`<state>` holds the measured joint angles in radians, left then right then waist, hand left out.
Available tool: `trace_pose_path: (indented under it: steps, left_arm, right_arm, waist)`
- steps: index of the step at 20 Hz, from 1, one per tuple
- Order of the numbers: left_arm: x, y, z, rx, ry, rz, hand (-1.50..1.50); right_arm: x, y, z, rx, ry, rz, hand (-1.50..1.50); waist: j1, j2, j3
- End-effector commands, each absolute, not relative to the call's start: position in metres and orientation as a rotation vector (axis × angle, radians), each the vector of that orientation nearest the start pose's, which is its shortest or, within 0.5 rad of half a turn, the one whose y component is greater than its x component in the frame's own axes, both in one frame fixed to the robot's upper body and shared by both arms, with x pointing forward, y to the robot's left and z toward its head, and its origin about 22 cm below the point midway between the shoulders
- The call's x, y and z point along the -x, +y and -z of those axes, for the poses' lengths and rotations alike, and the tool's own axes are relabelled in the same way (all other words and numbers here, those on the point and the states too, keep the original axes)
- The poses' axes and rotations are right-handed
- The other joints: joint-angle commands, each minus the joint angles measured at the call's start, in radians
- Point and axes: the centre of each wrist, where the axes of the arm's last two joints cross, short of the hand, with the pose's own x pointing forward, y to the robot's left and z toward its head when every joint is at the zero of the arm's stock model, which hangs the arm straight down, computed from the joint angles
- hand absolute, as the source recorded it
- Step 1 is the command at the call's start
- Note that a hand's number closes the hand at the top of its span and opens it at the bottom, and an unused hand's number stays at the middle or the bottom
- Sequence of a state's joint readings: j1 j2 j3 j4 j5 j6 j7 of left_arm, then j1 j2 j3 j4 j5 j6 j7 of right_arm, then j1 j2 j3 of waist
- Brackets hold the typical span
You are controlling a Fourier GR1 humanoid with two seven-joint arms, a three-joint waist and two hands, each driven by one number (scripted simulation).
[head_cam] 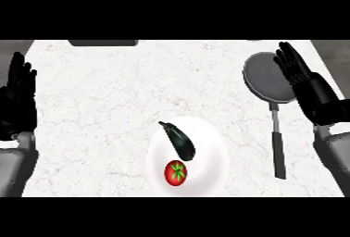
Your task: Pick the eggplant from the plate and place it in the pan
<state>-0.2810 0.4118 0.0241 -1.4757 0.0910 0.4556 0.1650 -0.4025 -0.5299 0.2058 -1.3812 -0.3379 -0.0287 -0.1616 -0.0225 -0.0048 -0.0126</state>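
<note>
A dark, slim eggplant (179,140) lies on the white plate (209,139) near the counter's front middle, its stem pointing up-left. A red tomato (176,172) sits on the same plate just below it. The grey pan (266,77) rests at the right, its long dark handle (277,146) running toward me. My right hand (308,85) is open with fingers up, overlapping the pan's right rim and well to the right of the eggplant. At the far left edge my left hand (17,99) rests open, fingers up.
The white marbled counter (103,102) spreads between the hands. A dark flat object (103,42) shows at the counter's far edge, upper left. Grey floor lies beyond both side edges of the counter.
</note>
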Motion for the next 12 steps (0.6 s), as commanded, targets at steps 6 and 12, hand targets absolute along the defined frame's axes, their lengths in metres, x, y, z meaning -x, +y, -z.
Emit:
trace_pose_path:
  steps: [6, 12]
  left_arm:
    - [-0.256, 0.248, 0.017, -0.147, -1.252, -0.255, 0.00]
    - [-0.227, 0.247, 0.040, -0.093, -1.200, -0.279, 0.00]
  right_arm:
    - [-0.311, -0.177, -0.027, -0.273, -1.451, -0.299, 1.50]
    - [-0.230, -0.116, -0.001, 0.115, -1.734, -0.519, -1.50]
  waist:
    - [0.077, 0.021, 0.008]
    - [0.010, -0.012, 0.008]
